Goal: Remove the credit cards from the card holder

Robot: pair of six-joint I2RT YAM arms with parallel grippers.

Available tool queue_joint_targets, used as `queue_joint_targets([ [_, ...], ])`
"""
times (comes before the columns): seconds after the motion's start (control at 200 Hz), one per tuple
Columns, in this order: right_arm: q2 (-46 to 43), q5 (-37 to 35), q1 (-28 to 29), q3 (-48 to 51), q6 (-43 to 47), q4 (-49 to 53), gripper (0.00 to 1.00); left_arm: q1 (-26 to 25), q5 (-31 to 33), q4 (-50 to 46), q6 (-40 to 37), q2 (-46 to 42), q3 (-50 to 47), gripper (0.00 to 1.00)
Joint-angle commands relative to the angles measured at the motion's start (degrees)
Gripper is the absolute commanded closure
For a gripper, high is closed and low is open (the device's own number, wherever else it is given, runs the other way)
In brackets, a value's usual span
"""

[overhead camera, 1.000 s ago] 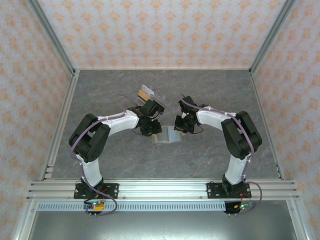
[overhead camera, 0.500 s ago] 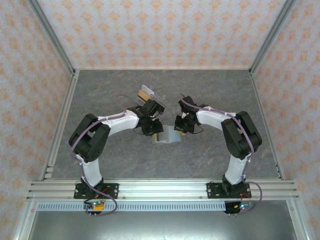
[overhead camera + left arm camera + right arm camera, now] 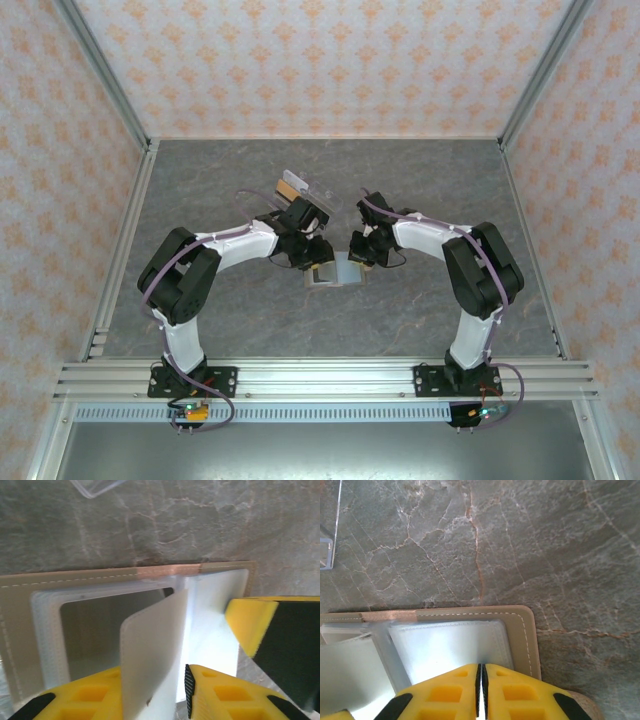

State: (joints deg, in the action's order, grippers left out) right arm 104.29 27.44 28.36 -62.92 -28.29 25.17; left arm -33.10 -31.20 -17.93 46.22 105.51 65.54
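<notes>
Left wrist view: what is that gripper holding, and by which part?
Nothing: a pale sleeve page is between the open fingers of the left gripper, standing up above the tan card holder.

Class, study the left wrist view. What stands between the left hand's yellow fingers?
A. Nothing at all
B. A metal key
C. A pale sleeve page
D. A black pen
C: a pale sleeve page stands on edge at the left hand, between its open yellow fingers, over the clear sleeves of the open tan card holder.
</notes>
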Motion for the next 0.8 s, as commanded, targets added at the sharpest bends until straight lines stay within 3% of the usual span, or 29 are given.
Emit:
queue_joint_targets([
  [0.0,-2.27,-2.46,0.04,0.48,0.09,-0.26,0.87,0.14,-3.34,4.13,0.70,-0.49,0.73,0.65],
  [0.215,-9.34,-5.22,-1.29,3.76,-1.94,-3.31,0.83,-0.23,-6.94,10.29,3.21,-0.73,0.53,0.61],
  [0.515,-16.71,-11.68,-3.83,8.15,-5.14,-5.05,0.77,-2.67,-6.88,10.64,3.61,2.48,4.24,0.61],
  [0.796,-16.92,-8.44,-2.42,6.97,-1.48,-4.70,0.75,-0.43,-3.99,7.43,1.93,-0.02,1.94,0.67],
])
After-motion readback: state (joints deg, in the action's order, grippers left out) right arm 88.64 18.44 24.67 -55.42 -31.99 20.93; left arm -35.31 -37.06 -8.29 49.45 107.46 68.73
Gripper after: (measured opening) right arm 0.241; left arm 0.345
